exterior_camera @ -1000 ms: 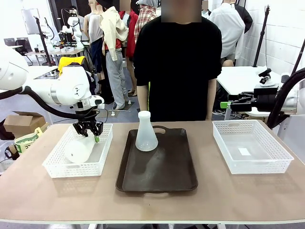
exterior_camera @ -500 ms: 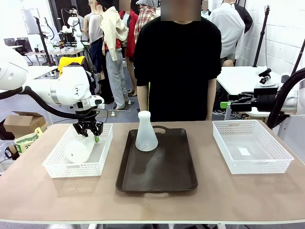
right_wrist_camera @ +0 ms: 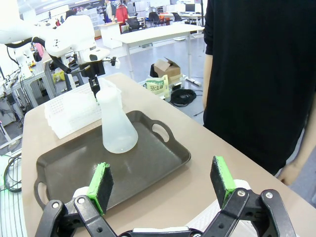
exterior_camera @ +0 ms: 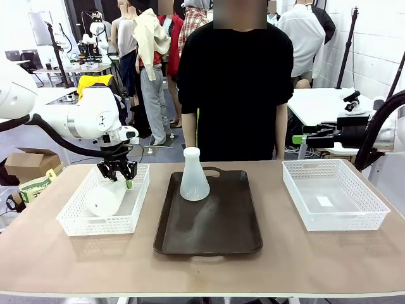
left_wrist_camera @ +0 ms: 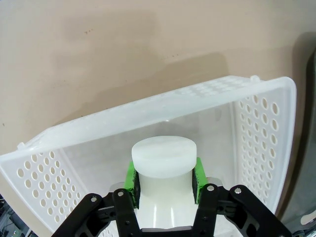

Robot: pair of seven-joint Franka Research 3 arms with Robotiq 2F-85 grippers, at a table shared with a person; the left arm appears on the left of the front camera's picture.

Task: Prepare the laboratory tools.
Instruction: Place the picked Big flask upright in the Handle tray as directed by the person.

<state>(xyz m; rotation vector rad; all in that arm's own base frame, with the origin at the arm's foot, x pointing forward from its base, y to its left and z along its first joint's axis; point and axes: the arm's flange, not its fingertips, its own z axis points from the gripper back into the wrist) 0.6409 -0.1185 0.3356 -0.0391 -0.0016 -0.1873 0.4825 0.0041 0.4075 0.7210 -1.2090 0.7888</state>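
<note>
Nothing shifts: our left gripper [left_wrist_camera: 165, 178] stays clamped on the basket's flask [exterior_camera: 105, 197]; right gripper [right_wrist_camera: 163, 185] wide open, lift pending.

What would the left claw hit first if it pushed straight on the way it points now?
Probably the left basket's floor: the left claw, shut on the lying flask's neck, points down into it. Depth is unclear.

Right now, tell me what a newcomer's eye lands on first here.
A translucent conical flask stands upright at the far end of the dark brown tray, mid-table. In the left white mesh basket, the left claw is shut on the neck of a second flask lying tilted.
</note>
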